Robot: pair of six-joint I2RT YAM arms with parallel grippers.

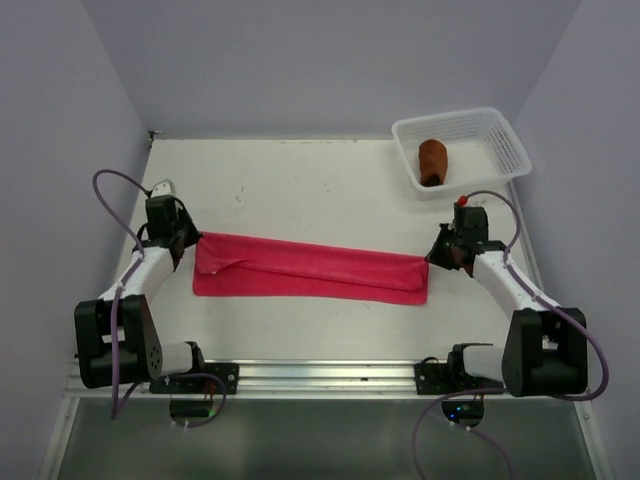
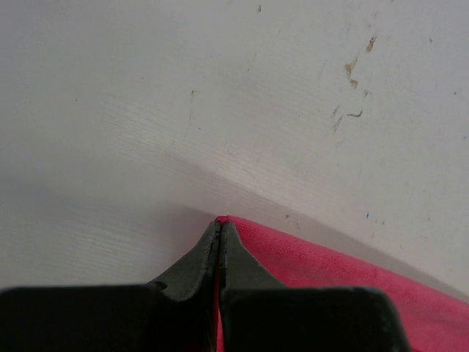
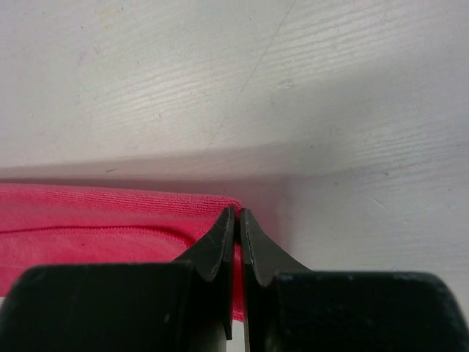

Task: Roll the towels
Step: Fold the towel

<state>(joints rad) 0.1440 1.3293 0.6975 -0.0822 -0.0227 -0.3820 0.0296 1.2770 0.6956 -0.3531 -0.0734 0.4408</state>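
The bright pink towel [image 1: 310, 268] lies folded in a long strip across the middle of the table. My left gripper [image 1: 192, 240] is shut on its far left corner, which shows pink in the left wrist view [image 2: 308, 264] beside the closed gripper [image 2: 220, 224]. My right gripper [image 1: 432, 256] is shut on the towel's far right corner; the right wrist view shows the pink cloth [image 3: 95, 220] pinched at the gripper [image 3: 237, 213]. The rust-brown towel [image 1: 433, 161] lies rolled up inside the basket at the back right.
The white mesh basket [image 1: 505, 140] stands at the back right corner of the table. Grey walls close in the table on the left, back and right. An aluminium rail [image 1: 320, 375] runs along the near edge.
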